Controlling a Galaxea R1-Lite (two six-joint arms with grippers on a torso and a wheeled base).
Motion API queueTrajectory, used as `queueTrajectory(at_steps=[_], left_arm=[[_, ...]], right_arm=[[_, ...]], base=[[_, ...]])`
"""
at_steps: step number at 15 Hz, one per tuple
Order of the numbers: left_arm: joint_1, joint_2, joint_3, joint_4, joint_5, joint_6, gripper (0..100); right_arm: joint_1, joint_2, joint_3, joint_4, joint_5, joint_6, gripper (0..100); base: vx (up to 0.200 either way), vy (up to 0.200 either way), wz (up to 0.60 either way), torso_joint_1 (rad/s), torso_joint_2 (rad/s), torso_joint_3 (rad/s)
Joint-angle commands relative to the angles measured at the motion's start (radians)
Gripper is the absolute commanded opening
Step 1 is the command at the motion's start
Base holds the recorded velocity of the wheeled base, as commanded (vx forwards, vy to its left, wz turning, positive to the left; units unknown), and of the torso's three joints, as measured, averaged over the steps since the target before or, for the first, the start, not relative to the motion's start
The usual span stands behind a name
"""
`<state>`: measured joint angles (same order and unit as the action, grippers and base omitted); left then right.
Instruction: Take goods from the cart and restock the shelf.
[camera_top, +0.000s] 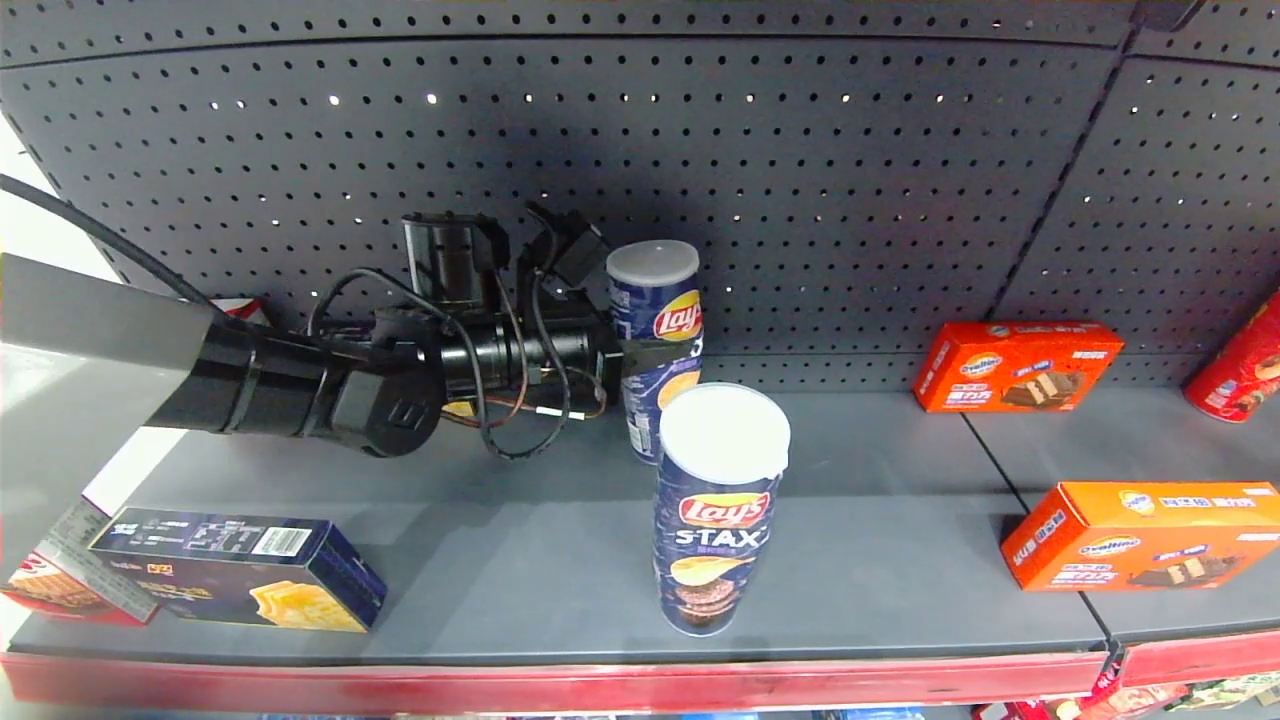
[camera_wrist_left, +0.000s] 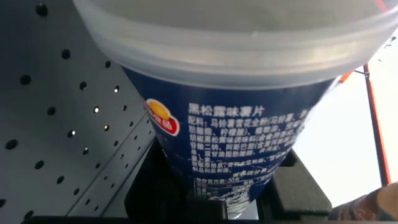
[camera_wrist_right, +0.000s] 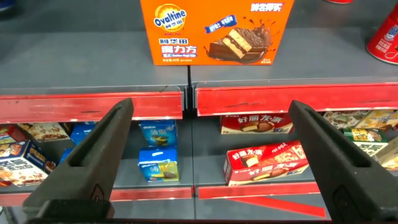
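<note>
A dark blue chip can (camera_top: 655, 300) with a clear lid stands upright near the pegboard at the back of the grey shelf (camera_top: 900, 500). My left gripper (camera_top: 625, 360), coming in from the left, is shut on its middle. The left wrist view looks along this can (camera_wrist_left: 242, 143), held between the gripper's (camera_wrist_left: 227, 193) dark fingers. A second, matching chip can (camera_top: 718, 510) stands free just in front of it, hiding its base. My right gripper (camera_wrist_right: 211, 109) is open and holds nothing, in front of the shelf's red front edge (camera_wrist_right: 93, 102), below an orange box (camera_wrist_right: 214, 31).
Two orange boxes (camera_top: 1015, 365) (camera_top: 1140, 535) lie at the right of the shelf, with a red can (camera_top: 1240, 365) at the far right. A dark blue box (camera_top: 240, 570) and a red box (camera_top: 60, 585) lie at the front left. Lower shelves hold several packs (camera_wrist_right: 267, 162).
</note>
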<state>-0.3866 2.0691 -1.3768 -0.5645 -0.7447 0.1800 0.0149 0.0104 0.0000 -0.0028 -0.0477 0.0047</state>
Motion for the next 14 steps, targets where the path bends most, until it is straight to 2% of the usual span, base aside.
queueTrajectory(at_steps=[1, 3, 12, 13, 14], left_arm=[[0.003, 0.014, -0.002, 0.0, 0.002, 0.029, 0], [0.002, 0.031, -0.002, 0.0, 0.004, 0.05, 0], [0.0, 0.068, -0.057, 0.001, 0.005, 0.052, 0], [-0.005, 0.069, -0.057, 0.001, 0.005, 0.052, 100], [-0.009, 0.069, -0.057, 0.001, 0.007, 0.052, 100]], right_arm=[[0.0, 0.003, 0.0, 0.0, 0.0, 0.0, 100], [0.0, 0.003, 0.0, 0.0, -0.001, 0.0, 100], [0.0, 0.003, 0.0, 0.0, -0.001, 0.0, 100], [0.0, 0.003, 0.0, 0.0, -0.001, 0.0, 100], [0.0, 0.003, 0.0, 0.0, 0.0, 0.0, 100]], base=[[0.0, 0.0, 0.0, 0.0, 0.0, 0.0], [0.0, 0.0, 0.0, 0.0, 0.0, 0.0], [0.0, 0.0, 0.0, 0.0, 0.0, 0.0], [0.0, 0.0, 0.0, 0.0, 0.0, 0.0], [0.0, 0.0, 0.0, 0.0, 0.0, 0.0]])
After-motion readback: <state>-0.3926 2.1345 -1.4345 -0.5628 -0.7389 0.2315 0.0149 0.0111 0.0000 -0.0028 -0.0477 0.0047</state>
